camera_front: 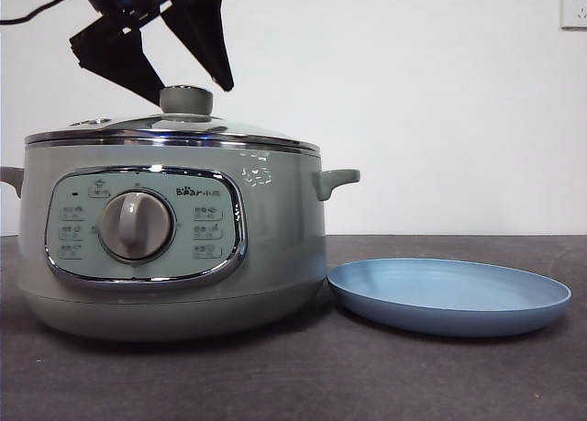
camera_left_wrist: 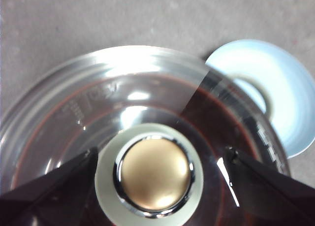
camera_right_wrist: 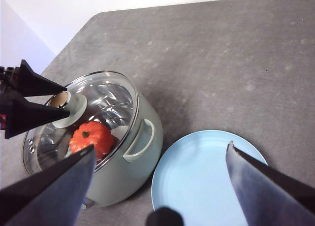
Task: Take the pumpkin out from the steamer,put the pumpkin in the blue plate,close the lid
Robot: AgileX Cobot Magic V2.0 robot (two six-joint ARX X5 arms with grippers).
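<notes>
Left pincer [camera_front: 188, 72] open astride lid [camera_front: 174, 127] knob, not touching

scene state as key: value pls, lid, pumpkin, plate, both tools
lid: round glass lid with steel rim and sage-green knob, seated on the pale sage-green electric steamer pot
pumpkin: small orange-red pumpkin with green stem, inside the pot, under the lid
plate: light blue round shallow plate, beside the pot, nothing on it
left tool: open, jaws either side of the knob, not closed
right tool: open, high above pot and plate
</notes>
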